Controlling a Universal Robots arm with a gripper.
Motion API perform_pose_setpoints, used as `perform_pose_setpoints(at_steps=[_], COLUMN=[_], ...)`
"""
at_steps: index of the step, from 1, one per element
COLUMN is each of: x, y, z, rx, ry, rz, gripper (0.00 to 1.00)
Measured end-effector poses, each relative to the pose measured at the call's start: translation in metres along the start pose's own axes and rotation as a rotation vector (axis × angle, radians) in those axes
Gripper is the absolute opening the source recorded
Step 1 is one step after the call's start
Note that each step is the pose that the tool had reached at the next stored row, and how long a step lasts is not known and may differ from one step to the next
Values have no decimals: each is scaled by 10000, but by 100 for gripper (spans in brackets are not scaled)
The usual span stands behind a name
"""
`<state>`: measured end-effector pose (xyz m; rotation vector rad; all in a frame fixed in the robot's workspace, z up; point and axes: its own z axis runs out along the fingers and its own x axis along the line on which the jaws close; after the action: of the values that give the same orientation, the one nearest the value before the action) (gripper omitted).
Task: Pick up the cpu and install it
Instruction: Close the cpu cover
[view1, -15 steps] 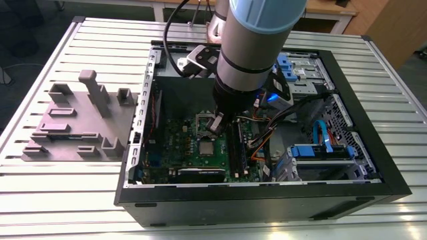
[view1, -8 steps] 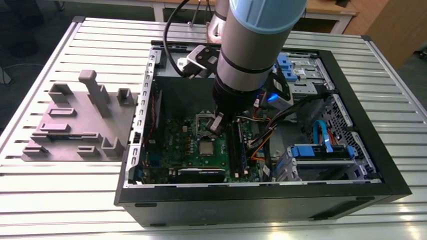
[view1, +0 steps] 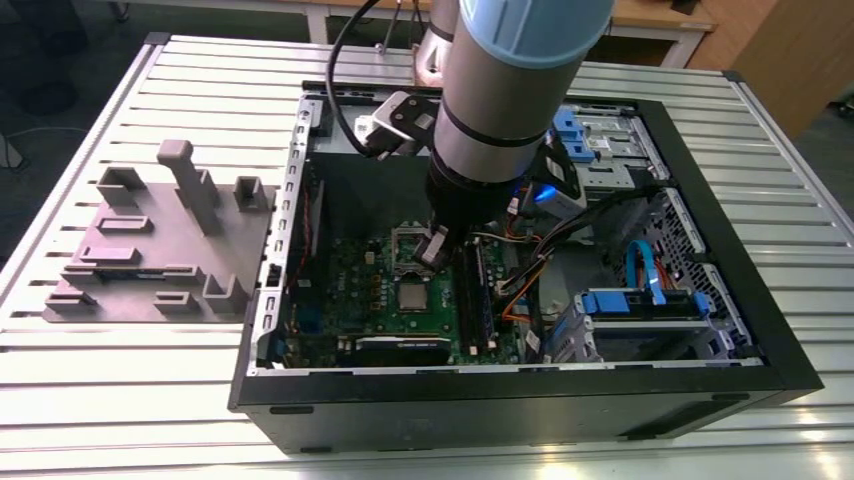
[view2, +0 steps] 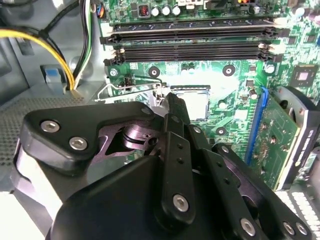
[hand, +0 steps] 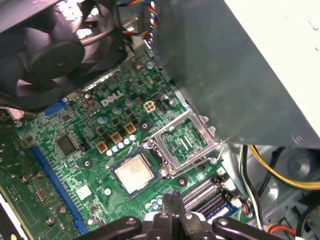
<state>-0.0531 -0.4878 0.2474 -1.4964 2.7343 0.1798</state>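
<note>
The chip (hand: 134, 173) sits in its socket on the green board (hand: 95, 132); the gripper (hand: 172, 202) hangs just above, jaws clenched and empty.

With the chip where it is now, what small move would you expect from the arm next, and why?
Probably a short lift straight up, away from the board. The cpu already lies flat in its socket, the hinged socket frame stands open beside it, and the gripper sits just above the motherboard, apparently holding nothing.
</note>
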Motion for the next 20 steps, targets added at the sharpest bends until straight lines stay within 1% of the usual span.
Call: perform_pose_setpoints(at_steps=[2, 3, 6, 13, 14, 15, 16, 17, 18, 20], x=[1, -2, -20, -104, -103, -104, -105, -106, -107, -112], y=[-1, -5, -25, -55, -56, -58, -59, -60, -62, -63], z=[1, 1, 3, 24, 29, 33, 36, 42, 51, 61], rx=[-20, -22, -29, -46, -62, -119, -195, -260, -276, -277], ry=[28, 31, 33, 43, 20, -72, -196, -299, -328, -325], rz=[-283, -314, -316, -322, -321, -327, -333, -338, -340, -338], gripper=[11, 11, 11, 11, 11, 11, 11, 11, 11, 11])
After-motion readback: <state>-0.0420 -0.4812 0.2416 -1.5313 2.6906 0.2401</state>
